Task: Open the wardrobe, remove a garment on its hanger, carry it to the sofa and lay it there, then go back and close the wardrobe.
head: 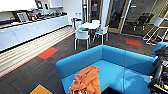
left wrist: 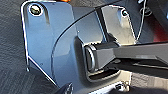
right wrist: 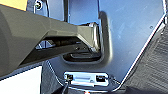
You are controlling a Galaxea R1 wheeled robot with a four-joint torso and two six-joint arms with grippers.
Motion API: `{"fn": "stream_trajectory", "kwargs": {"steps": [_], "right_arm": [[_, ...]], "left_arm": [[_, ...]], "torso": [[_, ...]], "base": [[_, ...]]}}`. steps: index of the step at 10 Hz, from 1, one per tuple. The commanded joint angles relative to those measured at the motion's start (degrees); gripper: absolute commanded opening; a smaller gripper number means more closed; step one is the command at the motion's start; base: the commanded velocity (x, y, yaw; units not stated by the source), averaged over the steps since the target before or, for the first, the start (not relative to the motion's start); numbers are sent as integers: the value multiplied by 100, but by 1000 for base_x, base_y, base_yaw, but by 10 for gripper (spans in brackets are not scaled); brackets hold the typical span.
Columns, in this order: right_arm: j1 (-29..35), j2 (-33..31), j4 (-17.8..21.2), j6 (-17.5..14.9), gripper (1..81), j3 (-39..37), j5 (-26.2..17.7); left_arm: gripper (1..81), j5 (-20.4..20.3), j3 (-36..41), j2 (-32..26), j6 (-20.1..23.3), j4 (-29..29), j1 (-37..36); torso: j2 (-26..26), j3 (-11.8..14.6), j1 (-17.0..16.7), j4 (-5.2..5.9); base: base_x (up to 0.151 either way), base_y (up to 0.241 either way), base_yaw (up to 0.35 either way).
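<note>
- Orange garment (head: pixel 85 81) lies crumpled on the seat of the sofa (head: pixel 112 58), at the sofa's near edge, closest to the head camera; folds hide any lettering, and a small white patch shows at its lower edge.
- Sofa: bright blue, cornered, low rounded back; it stands on dark carpet (head: pixel 37 72) with red and orange tiles.
- Beyond the sofa, the head view shows a square white tabletop (head: pixel 89 25) ringed by white and blue chairs (head: pixel 82 36), with a long white counter (head: pixel 30 28) well apart from the sofa along the wall.
- Dark bags or gear sit beside the sofa's end.
- Both wrist views show the robot's own plate and jointed bar over carpet, details the head view lacks; the sofa is not among them.
- Gripper state, left and right: cannot tell.
</note>
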Motion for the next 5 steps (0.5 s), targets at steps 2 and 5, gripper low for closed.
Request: {"fn": "stream_trajectory", "kwargs": {"steps": [2, 5], "right_arm": [[68, 39, -51, -19, 811, 11, -280], [68, 47, -51, -19, 811, 11, -280]], "left_arm": [[811, 391, -23, -8, 4, 48, -92], [811, 725, -23, 125, 57, 57, -92]], "torso": [[0, 517, 2, 0], [-2, 568, -1, 0]], "base": [[0, 0, 0], [0, 0, 0]]}}
